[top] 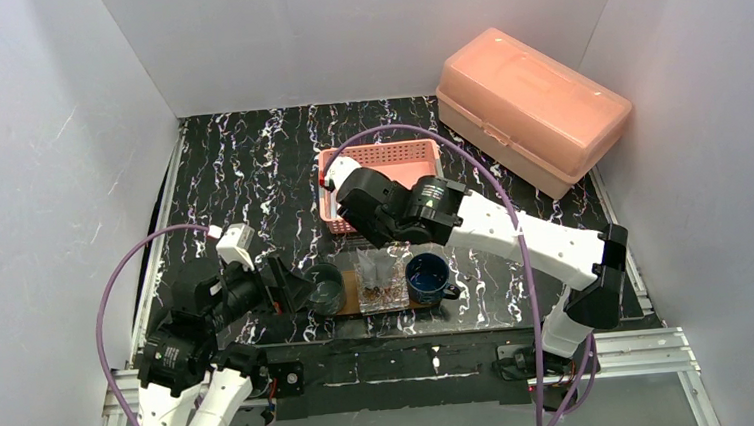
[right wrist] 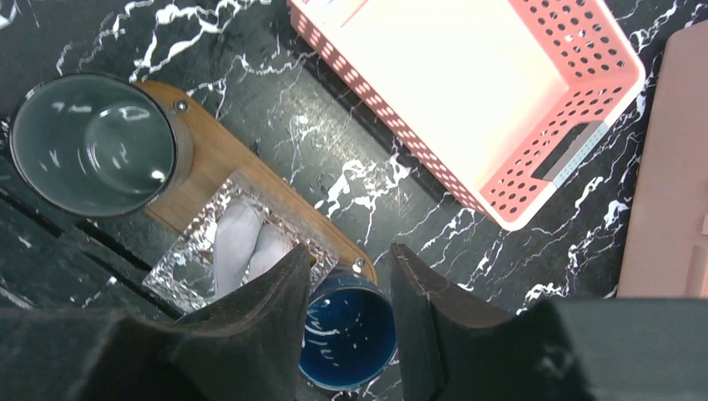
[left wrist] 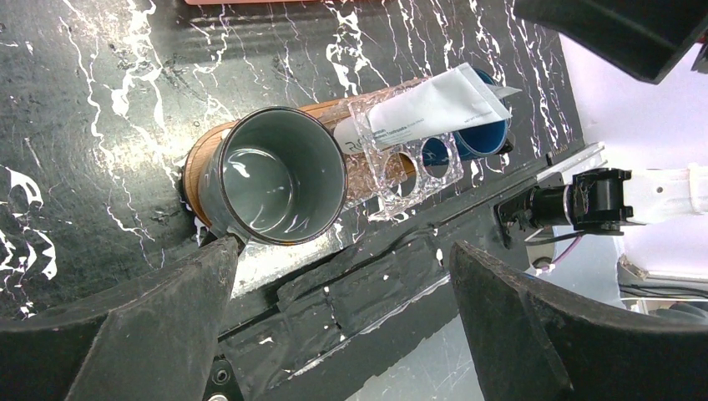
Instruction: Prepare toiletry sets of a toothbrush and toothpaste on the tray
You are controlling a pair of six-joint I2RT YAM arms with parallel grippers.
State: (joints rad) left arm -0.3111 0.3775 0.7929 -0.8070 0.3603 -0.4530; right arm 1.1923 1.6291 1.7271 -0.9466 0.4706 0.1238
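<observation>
Right gripper, jaws partly apart and empty, hangs over the tray. The toothpaste tube stands in the clear glass beneath its left finger. Advisable: rise straight, clear of the rim, before the next fetch. Left gripper is wide and empty, with the grey cup just ahead.

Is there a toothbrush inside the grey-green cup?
No, the left wrist view shows the grey-green cup empty down to its bare bottom.

Robot lab cell, white partition walls
</observation>
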